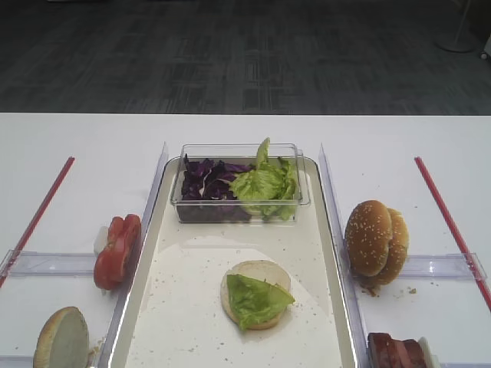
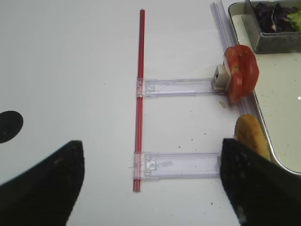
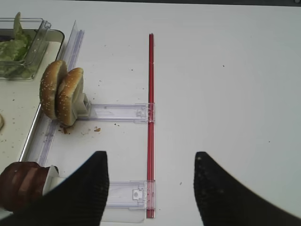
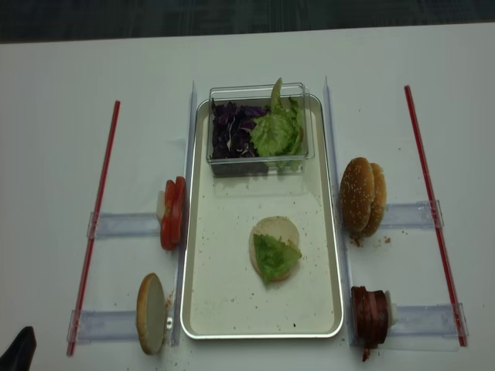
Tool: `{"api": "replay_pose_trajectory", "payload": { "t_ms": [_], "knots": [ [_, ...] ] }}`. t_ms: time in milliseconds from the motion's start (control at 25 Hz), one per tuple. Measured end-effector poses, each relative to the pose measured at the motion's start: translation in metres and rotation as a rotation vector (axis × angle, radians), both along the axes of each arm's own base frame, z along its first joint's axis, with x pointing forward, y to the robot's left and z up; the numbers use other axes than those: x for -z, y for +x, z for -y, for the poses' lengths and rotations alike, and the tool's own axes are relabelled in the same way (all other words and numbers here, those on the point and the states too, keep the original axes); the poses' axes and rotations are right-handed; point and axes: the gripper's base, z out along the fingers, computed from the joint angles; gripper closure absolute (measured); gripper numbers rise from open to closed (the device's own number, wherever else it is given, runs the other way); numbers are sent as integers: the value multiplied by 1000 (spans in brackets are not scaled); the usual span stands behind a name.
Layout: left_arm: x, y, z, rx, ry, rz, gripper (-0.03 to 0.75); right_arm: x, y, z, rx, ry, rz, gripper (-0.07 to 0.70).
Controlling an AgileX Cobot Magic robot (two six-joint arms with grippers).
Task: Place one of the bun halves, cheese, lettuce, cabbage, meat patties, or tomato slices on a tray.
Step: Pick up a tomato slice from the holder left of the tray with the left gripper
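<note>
On the tray (image 1: 192,314) lies a pale bun half (image 1: 265,271) with a lettuce leaf (image 1: 257,300) on top. Behind it, a clear tub holds purple cabbage (image 1: 205,184) and more lettuce (image 1: 266,184). Tomato slices (image 1: 117,249) stand on edge left of the tray, with a cut bun half (image 1: 61,337) nearer the front. Two seeded bun halves (image 1: 376,238) and the meat patties (image 1: 395,353) stand to the right. No cheese shows. My left gripper (image 2: 151,146) is open over bare table left of the tray. My right gripper (image 3: 150,157) is open to the right, holding nothing.
A red strip (image 1: 38,211) runs along the far left and another (image 1: 449,218) along the far right. Clear plastic strips (image 1: 46,263) hold the food stacks beside the tray. The table's far edge (image 1: 245,114) lies behind the tub.
</note>
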Motion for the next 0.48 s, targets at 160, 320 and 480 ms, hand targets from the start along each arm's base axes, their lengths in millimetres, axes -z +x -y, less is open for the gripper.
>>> {"api": "replay_pose_trajectory", "payload": {
  "t_ms": [160, 320, 480],
  "knots": [
    [0, 0, 0, 0, 0, 0, 170, 0, 0, 0, 0, 0, 0, 197],
    [0, 0, 0, 0, 0, 0, 170, 0, 0, 0, 0, 0, 0, 203],
    [0, 0, 0, 0, 0, 0, 170, 0, 0, 0, 0, 0, 0, 204]
  ]
}}
